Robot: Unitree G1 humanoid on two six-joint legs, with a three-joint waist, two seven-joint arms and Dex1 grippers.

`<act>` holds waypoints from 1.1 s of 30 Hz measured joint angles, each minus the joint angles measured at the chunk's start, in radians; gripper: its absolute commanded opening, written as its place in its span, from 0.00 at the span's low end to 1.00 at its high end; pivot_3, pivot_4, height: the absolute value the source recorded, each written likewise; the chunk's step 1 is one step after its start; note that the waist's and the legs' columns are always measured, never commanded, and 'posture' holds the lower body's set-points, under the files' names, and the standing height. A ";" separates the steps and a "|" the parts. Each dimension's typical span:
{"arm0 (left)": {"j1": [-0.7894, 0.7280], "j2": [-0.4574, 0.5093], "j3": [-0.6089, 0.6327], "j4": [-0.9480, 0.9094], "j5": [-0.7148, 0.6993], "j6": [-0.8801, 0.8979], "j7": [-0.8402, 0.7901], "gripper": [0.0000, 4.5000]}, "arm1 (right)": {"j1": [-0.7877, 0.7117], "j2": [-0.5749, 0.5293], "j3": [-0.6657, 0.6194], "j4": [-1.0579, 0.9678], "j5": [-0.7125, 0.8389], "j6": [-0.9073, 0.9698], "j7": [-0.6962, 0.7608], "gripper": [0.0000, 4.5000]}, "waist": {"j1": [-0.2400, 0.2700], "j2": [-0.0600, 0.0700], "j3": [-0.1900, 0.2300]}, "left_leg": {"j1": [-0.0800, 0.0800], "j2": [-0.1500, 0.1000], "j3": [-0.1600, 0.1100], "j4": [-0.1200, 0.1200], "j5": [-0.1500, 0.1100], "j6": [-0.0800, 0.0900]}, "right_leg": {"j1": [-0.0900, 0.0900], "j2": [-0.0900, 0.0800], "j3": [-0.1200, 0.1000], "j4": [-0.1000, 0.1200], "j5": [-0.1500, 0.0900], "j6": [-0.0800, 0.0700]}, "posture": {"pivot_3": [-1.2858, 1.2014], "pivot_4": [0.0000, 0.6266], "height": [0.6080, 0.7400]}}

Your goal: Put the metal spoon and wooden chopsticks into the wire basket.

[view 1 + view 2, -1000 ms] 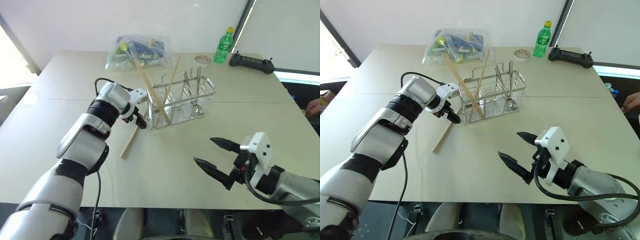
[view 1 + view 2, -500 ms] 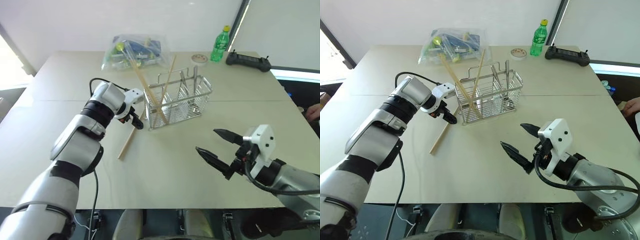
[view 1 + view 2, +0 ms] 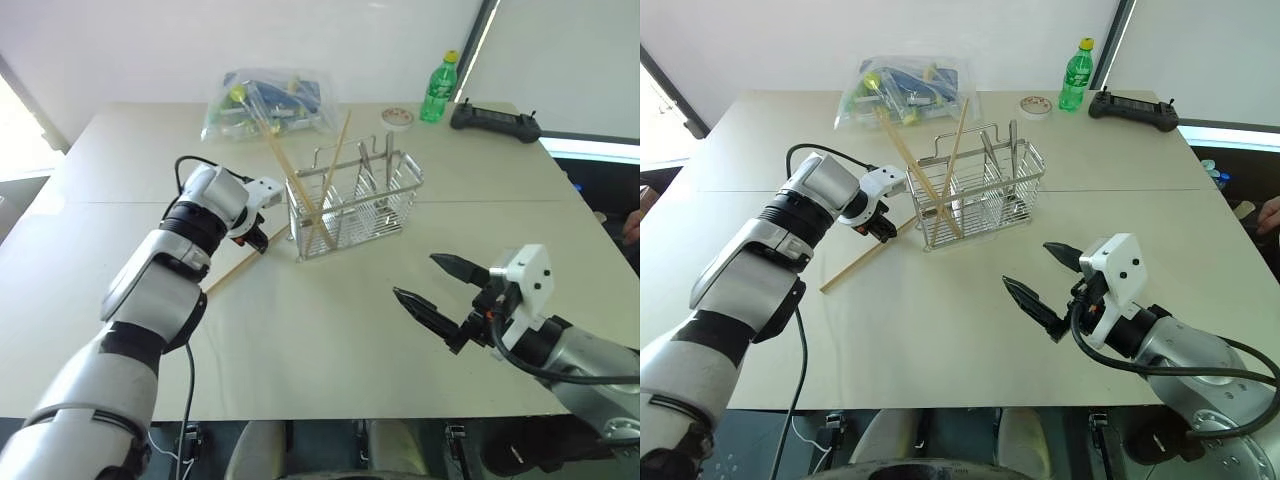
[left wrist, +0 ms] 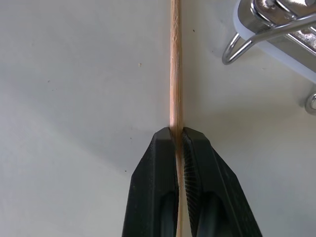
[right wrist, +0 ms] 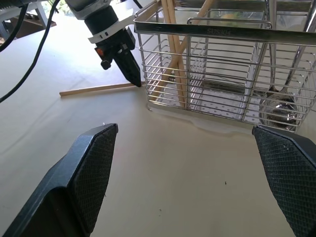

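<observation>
left gripper [image 4: 177,136] clenched on one wooden chopstick [image 3: 232,270] lying on the table [image 3: 320,330]; three more chopsticks [image 3: 300,185] stand in the wire basket [image 3: 355,200]; right gripper [image 3: 440,290] spread, empty

Wire basket [image 3: 355,205]: silver mesh caddy, upright on the table, just beside the left gripper [image 3: 883,231], well apart from the right gripper [image 3: 1043,288].

Wooden chopsticks: several pale sticks [image 3: 300,185] stand tilted and crossed in the basket's end nearest the left gripper; one loose chopstick [image 3: 853,265] lies flat, pinched near one end between the closed left fingers.

Metal spoon [image 5: 279,106]: shiny, bowl down in the far compartment.
</observation>
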 measured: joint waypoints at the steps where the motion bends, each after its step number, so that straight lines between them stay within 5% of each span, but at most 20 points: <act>1: 0.000 0.000 0.003 0.004 0.000 0.004 0.002 0.02 | 0.000 0.000 0.000 0.000 0.001 0.000 -0.001 1.00 | 0.000 0.000 0.000 | 0.000 0.000 0.000 0.000 0.000 0.000 | 0.000 0.000 0.000 0.000 0.000 0.000 | 0.52 0.24 0.62; 11: 0.002 0.004 0.141 0.045 -0.038 0.071 0.080 0.02 | -0.019 -0.002 0.000 0.018 0.013 0.000 0.001 1.00 | -0.003 0.000 0.000 | 0.000 0.000 0.000 0.000 0.000 0.000 | 0.000 0.000 0.000 0.000 0.001 0.002 | 0.52 0.24 0.62; 16: 0.002 0.036 0.403 0.158 -0.119 0.042 0.323 0.02 | -0.023 -0.033 -0.004 0.024 0.031 0.005 0.029 1.00 | -0.008 -0.001 0.001 | 0.002 0.001 0.000 0.000 0.000 0.000 | -0.001 0.001 0.000 0.002 0.001 0.003 | 0.52 0.24 0.62; 22: 0.009 0.084 0.758 0.223 -0.257 -0.270 0.677 0.02 | -0.023 -0.096 -0.038 0.038 0.079 0.020 0.092 1.00 | 0.004 -0.005 0.003 | -0.001 0.002 -0.001 0.001 0.000 0.000 | -0.001 0.000 -0.001 0.002 0.003 -0.001 | 0.52 0.24 0.62; 27: 0.021 0.113 0.946 -0.001 -0.386 -0.552 0.747 0.02 | -0.024 -0.126 -0.072 0.056 0.104 0.029 0.119 1.00 | 0.003 -0.008 0.003 | -0.003 0.000 0.000 0.000 0.000 -0.002 | -0.002 -0.003 -0.001 0.000 0.004 -0.001 | 0.52 0.24 0.62; 33: -0.035 0.069 1.013 -0.421 -0.588 -0.589 0.722 0.02 | -0.044 -0.135 -0.082 0.079 0.122 0.035 0.121 1.00 | 0.006 -0.009 0.003 | -0.002 -0.002 0.000 0.000 0.000 -0.004 | 0.000 -0.003 -0.001 0.000 0.004 -0.001 | 0.52 0.24 0.62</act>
